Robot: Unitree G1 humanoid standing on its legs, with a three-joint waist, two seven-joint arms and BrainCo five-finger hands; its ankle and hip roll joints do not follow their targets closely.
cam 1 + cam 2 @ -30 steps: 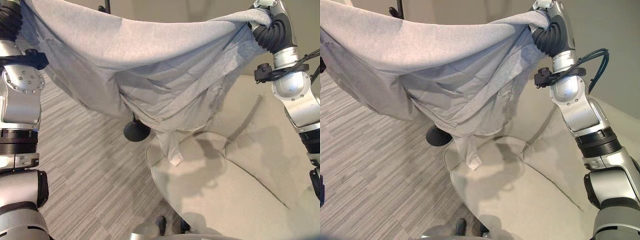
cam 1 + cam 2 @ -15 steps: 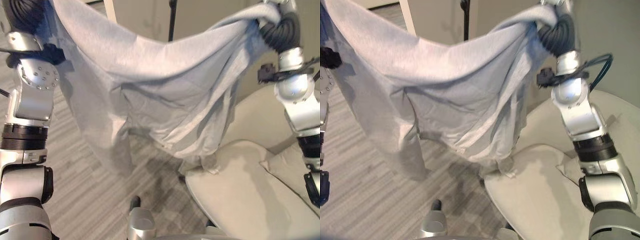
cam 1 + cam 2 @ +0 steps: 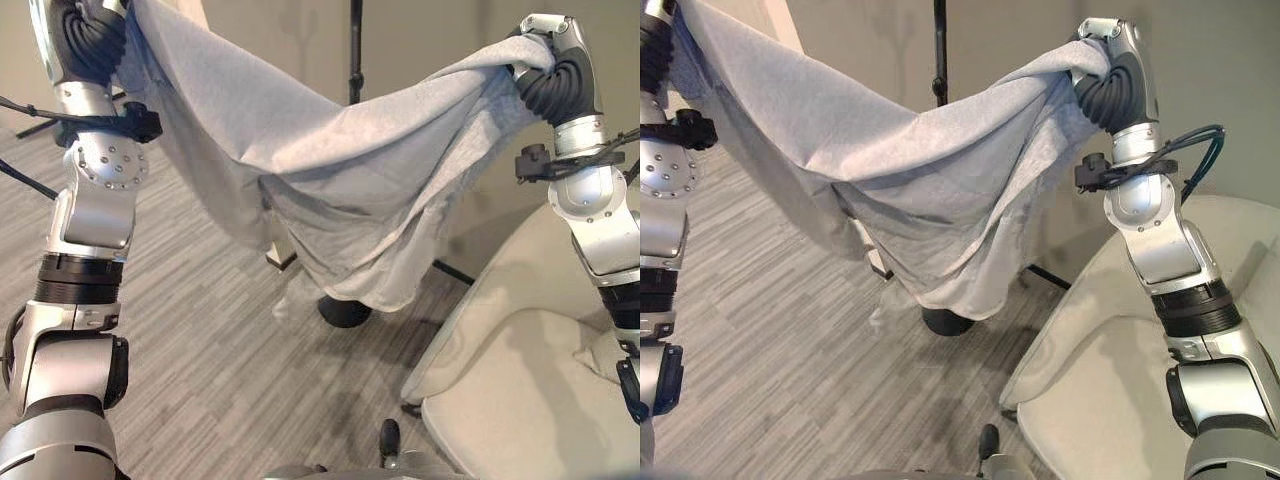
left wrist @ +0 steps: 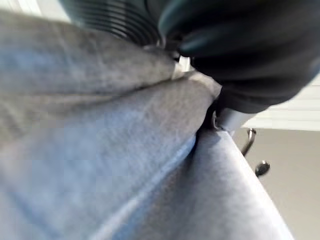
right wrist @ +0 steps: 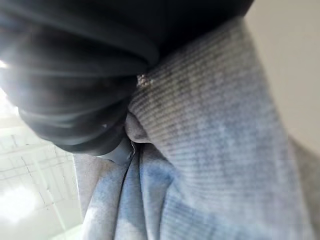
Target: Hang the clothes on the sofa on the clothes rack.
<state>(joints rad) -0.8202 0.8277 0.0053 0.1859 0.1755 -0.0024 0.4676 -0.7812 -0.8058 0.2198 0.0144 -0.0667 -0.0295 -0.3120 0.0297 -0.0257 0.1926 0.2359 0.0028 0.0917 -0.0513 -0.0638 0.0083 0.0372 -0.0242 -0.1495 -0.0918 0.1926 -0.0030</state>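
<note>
The grey garment (image 3: 340, 170) is hanging in the air, stretched between both raised arms and sagging in the middle above the striped floor (image 3: 200, 330). The left hand (image 4: 235, 55) and the right hand (image 3: 545, 50) are each gripping one bunched end, though I cannot tell how the fingers are sitting, since cloth is covering them. The rack's black pole (image 3: 354, 50) is standing just behind the garment, its round base (image 3: 343, 312) showing below the hem. The pale sofa (image 3: 530, 380) is sitting off to the right.

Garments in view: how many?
1. One grey garment hangs stretched between the raised left hand and right hand, in front of the rack pole. Others could be hidden.
</note>
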